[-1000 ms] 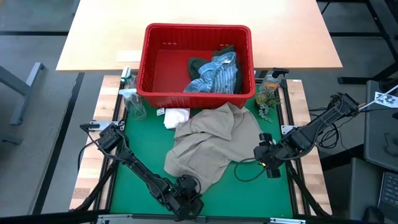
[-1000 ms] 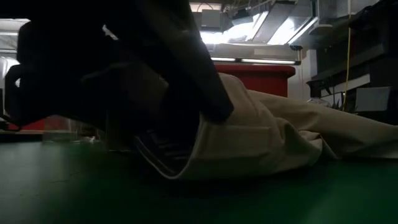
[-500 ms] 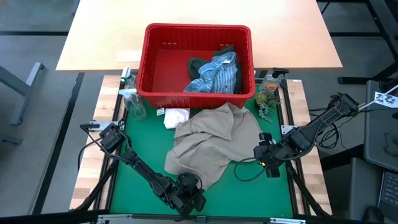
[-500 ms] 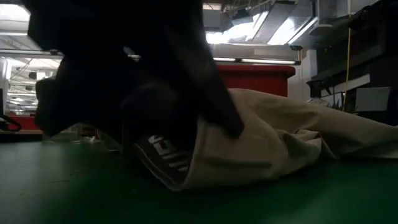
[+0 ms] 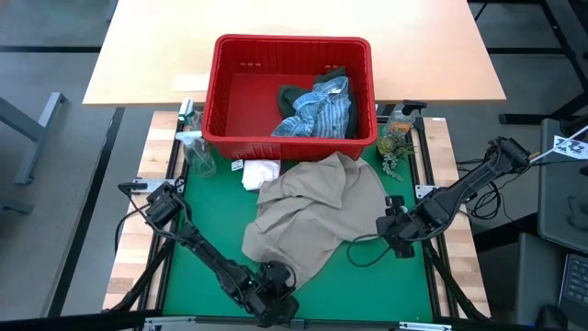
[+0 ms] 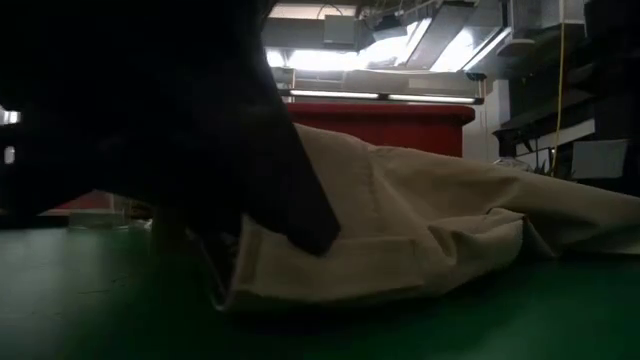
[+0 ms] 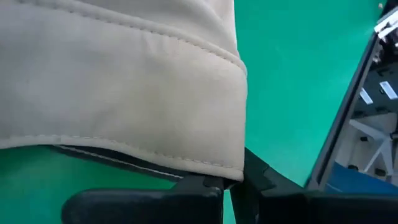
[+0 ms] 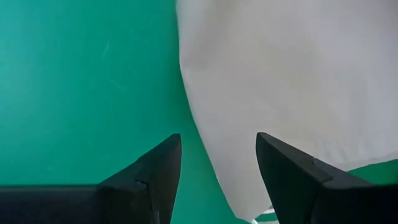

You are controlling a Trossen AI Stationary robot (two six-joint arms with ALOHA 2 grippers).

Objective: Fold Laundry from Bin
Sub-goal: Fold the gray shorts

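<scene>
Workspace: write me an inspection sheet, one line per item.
Surface: green mat on a wooden table.
Job's things: tan garment spread on the mat; red bin behind it, holding a blue-white striped shirt and a dark green garment; small white cloth in front of the bin.
Clutter: spray bottle left of the bin; small plant right of it.
Grippers: left claw shut on the tan garment's near hem; right claw open at the garment's right edge.
Cables: one looping out from the right gripper, above the mat.
Surroundings: light wooden tabletop behind.
</scene>
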